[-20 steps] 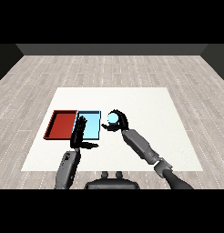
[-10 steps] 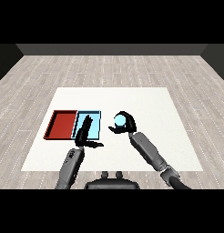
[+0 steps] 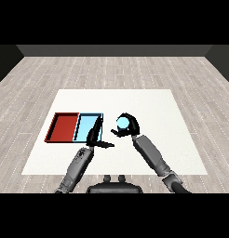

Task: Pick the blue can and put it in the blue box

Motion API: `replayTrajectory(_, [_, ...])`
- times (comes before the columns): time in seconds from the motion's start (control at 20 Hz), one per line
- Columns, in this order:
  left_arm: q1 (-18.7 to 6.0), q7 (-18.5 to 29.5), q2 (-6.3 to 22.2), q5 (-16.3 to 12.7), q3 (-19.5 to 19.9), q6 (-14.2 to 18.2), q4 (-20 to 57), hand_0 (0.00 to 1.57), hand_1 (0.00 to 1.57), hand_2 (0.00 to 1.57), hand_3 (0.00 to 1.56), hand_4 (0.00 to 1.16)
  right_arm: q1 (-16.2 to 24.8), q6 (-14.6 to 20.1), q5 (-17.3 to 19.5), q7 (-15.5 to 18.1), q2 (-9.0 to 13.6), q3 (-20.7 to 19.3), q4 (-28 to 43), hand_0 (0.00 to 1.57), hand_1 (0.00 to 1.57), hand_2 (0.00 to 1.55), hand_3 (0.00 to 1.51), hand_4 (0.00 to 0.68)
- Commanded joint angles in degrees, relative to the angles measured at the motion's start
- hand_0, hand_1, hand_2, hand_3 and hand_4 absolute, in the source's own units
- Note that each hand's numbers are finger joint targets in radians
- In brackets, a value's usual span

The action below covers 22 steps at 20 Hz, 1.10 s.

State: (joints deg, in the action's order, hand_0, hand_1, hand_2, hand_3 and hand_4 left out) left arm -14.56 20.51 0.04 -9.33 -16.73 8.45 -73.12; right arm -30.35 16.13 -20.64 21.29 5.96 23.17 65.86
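Observation:
The blue can [image 3: 122, 122] shows its light blue top to the right of the trays, with my right hand [image 3: 131, 127] curled round it. The light blue tray [image 3: 85, 126] lies on the table, its right edge a short way left of the can. My left hand [image 3: 95, 138] rests over the blue tray's front right corner with straight fingers and the thumb pointing right; it holds nothing. I cannot tell whether the can is lifted off the table.
A red tray [image 3: 63, 127] lies against the blue tray's left side. The white table [image 3: 158, 111] stretches to the right and behind the trays, with wooden floor beyond its edges.
My right hand with the blue can has shifted slightly right. The left hand has moved a little right over the blue tray's front corner.

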Motion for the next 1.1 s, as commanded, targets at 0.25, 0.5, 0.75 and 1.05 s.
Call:
replayTrajectory(0.25, [-6.5, 3.8, 0.0, -5.8, -6.7, 5.7, 11.8, 0.0, 0.0, 0.0, 0.0, 0.0, -0.1, -1.2, 6.3, -4.2, -3.6, -2.4, 4.2, 1.4, 1.4, 1.44, 1.4, 0.668])
replayTrajectory(0.5, [-3.3, 1.4, 0.0, -3.8, -5.6, 3.9, 8.3, 0.0, 0.0, 0.0, 0.0, 0.0, 1.0, -3.5, 6.8, 1.2, -5.8, -2.7, -0.2, 1.4, 1.4, 1.44, 1.4, 0.679])
replayTrajectory(0.75, [-5.2, 1.9, 0.0, -5.3, -5.6, 4.0, 11.2, 0.0, 0.0, 0.0, 0.0, 0.0, 3.7, -3.7, 9.6, -3.1, -5.9, -2.3, 6.0, 1.4, 1.4, 1.45, 1.41, 0.677])
replayTrajectory(1.05, [-9.0, 0.0, 0.0, -8.2, -10.8, 7.8, 10.9, 0.0, 0.0, 0.0, 0.0, 0.0, 3.6, -7.0, 11.5, -4.5, -5.6, -4.1, 7.0, 1.39, 1.39, 1.43, 1.39, 0.651])
